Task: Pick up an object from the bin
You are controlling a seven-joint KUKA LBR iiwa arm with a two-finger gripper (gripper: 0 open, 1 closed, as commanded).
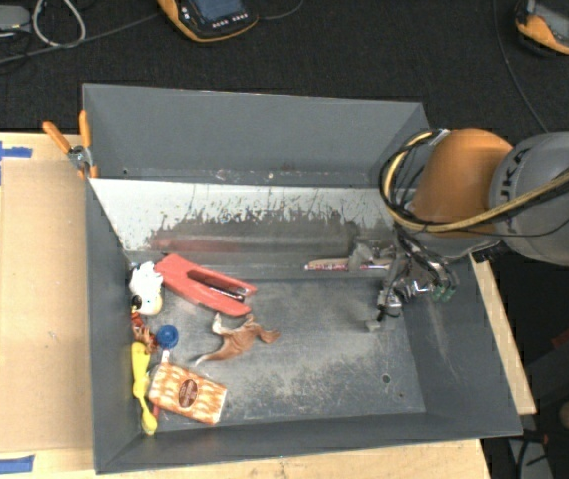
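Observation:
My gripper hangs low over the right part of the bin floor, close to the right wall, with bare floor under it. Just to its left, a thin pink and white stick-like thing lies along the foot of the back wall, its right end close to the gripper. A brown toy animal lies on the floor well to the left of the gripper. Beyond it rests a red stapler.
More things crowd the left side of the bin: a white toy figure, a blue cap, a yellow piece and an orange patterned packet. The arm with its orange cover and cables reaches in over the right rim.

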